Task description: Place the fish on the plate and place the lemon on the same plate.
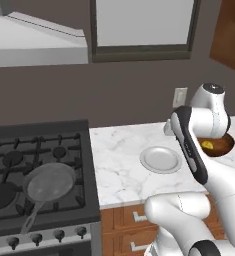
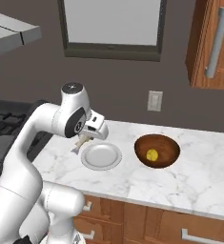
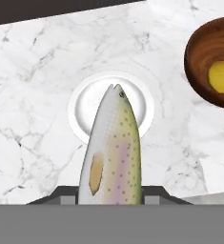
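Fish (image 3: 112, 152) up in the air, squeezed tight in the claw (image 2: 86, 138).

Held over the marble counter (image 2: 189, 171), just above the left side of the round plate (image 2: 101, 156), head pointing at it. Nothing on the plate. Lemon (image 2: 152, 154) sitting inside the brown bowl (image 2: 170, 148), right beside the plate.

— Where does everything sit?

— A counter (image 2: 189, 167) runs to the right of a stove (image 1: 39, 165). A plate (image 2: 101, 156) lies on the counter, and a bowl (image 2: 157, 150) stands just to its right, apart from it, with a lemon (image 2: 152, 154) in it.

— And the fish?

— The fish (image 3: 113, 152) hangs in the gripper (image 2: 85, 138), above the plate's left edge, head toward the plate. A pan (image 1: 50, 182) rests on the stove, left of the plate.
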Available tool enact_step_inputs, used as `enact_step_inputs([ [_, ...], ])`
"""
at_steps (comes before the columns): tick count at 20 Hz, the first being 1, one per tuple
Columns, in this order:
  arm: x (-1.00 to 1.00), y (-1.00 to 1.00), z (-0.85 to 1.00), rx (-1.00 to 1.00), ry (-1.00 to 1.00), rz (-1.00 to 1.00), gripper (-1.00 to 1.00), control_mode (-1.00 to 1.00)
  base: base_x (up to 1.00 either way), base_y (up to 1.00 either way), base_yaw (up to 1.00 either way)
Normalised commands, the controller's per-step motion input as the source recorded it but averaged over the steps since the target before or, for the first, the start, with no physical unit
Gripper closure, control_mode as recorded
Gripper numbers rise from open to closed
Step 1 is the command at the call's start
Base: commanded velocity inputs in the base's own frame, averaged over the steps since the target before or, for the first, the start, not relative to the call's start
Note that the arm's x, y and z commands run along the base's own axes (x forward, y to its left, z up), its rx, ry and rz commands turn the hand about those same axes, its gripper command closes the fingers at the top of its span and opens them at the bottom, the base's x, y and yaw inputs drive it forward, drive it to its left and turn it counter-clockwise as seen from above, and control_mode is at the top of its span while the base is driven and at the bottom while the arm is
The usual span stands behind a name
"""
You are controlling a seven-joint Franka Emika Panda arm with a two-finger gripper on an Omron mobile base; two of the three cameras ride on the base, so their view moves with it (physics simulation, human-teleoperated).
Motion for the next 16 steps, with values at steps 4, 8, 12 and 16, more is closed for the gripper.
enact_step_inputs([
  [4,0.0,0.0,0.0,0.0,0.0,0.0,1.0,1.0,0.08,-0.79,0.02],
  [8,0.0,0.0,0.0,0.0,0.0,0.0,1.0,1.0,0.46,-0.18,0.11],
  [12,0.0,0.0,0.0,0.0,0.0,0.0,1.0,1.0,0.67,0.16,0.16],
  [16,0.0,0.0,0.0,0.0,0.0,0.0,1.0,1.0,0.83,0.01,0.15],
])
